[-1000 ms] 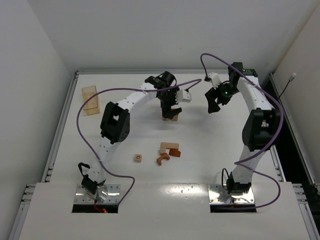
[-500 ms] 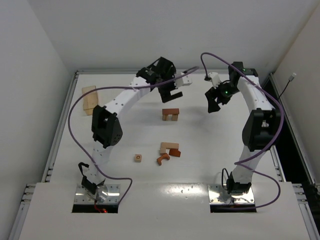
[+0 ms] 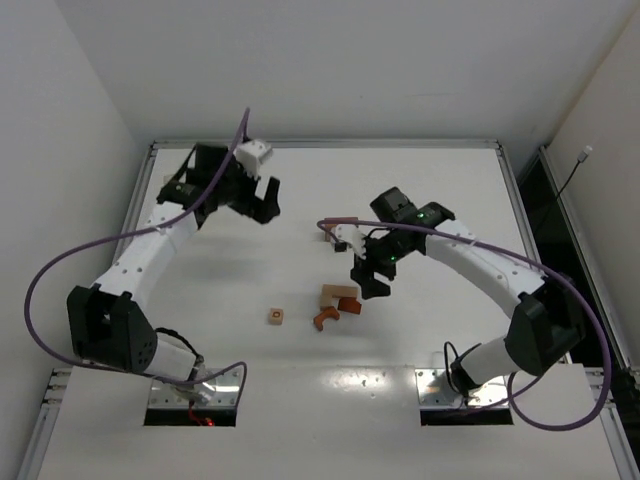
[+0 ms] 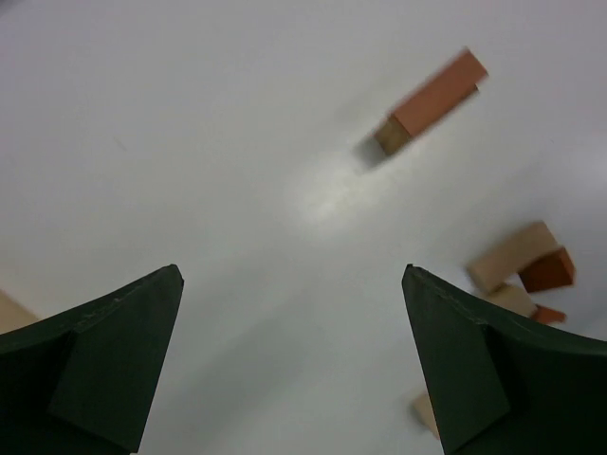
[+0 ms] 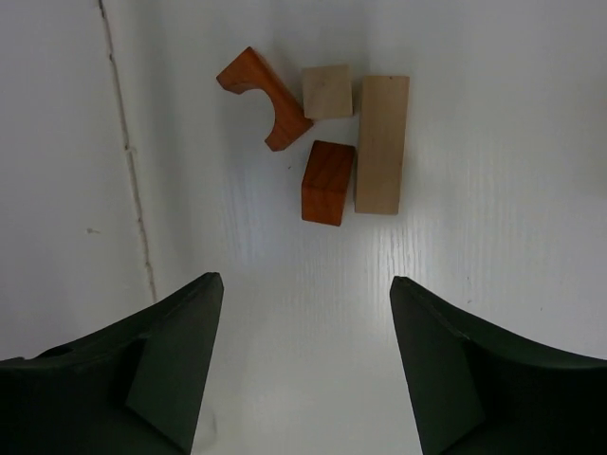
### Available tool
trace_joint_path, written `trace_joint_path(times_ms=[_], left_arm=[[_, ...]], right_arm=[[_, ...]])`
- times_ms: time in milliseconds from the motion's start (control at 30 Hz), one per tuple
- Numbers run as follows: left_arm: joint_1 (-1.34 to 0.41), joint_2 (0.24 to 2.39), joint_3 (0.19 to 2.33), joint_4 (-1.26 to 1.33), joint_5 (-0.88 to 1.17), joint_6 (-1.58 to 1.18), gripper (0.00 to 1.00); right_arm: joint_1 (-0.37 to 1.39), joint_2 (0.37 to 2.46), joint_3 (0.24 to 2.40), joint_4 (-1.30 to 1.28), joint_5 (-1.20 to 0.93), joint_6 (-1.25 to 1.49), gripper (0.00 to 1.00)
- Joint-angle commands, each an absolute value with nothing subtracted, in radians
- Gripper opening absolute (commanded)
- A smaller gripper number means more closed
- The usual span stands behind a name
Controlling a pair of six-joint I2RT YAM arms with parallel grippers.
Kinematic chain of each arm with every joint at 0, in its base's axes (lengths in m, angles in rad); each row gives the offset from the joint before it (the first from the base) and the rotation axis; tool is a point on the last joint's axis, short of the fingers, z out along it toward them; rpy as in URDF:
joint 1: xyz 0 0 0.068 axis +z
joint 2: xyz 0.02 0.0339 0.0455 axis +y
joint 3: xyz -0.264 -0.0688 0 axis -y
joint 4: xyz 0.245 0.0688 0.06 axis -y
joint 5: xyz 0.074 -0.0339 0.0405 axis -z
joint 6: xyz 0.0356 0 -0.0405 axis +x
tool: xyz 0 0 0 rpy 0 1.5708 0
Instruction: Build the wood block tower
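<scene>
The wood block tower shows in the left wrist view as a reddish-brown bar [image 4: 432, 98] resting on pale blocks. In the top view my right wrist hides part of it. My left gripper [image 3: 264, 203] is open and empty, well to the left of the tower; its jaws [image 4: 292, 275] frame bare table. My right gripper [image 3: 368, 282] is open and empty, just above the loose blocks. In the right wrist view these lie ahead of the gripper [image 5: 303, 280]: a reddish arch [image 5: 264, 98], a tan cube [image 5: 327, 91], a tan bar [image 5: 382, 142] and a reddish cube [image 5: 328, 181].
A small tan cube with a red mark [image 3: 276, 316] lies alone, left of the loose group [image 3: 338, 300]. A pale tan edge [image 4: 9, 311] shows at the left of the left wrist view. The table's raised rim [image 3: 130, 240] runs along the left side.
My left arm has let go of the tower and swung far to the left. My right arm has swung down from the back right to just above the loose blocks.
</scene>
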State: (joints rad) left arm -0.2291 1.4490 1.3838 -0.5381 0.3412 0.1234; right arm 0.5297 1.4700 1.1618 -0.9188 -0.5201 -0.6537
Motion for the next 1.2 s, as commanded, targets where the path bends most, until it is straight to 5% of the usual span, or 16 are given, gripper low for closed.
trace_joint_path(times_ms=[0,300,767,1167], left_arm=[[-0.235,1.347,1.2,-0.451,0.411,-0.029,1.0],[-0.149,1.198,0.99,-0.405,0.405,-0.057,1.0],[-0.064,1.173,0.971,-0.426,0.358,-0.038,1.0],[-0.035,1.192,0.98,-0.436,0.357,-0.038,1.0]], right_arm=[[0.574,1.46,1.123,-0.729,-0.474,-0.586,0.67],[0.733,1.62,1.167,-0.494,-0.379,-0.526,0.34],[0.825,1.782,1.155,-0.485,-0.341,-0.594,0.51],[0.845,1.852,1.157,-0.489,-0.341,-0.612,0.54]])
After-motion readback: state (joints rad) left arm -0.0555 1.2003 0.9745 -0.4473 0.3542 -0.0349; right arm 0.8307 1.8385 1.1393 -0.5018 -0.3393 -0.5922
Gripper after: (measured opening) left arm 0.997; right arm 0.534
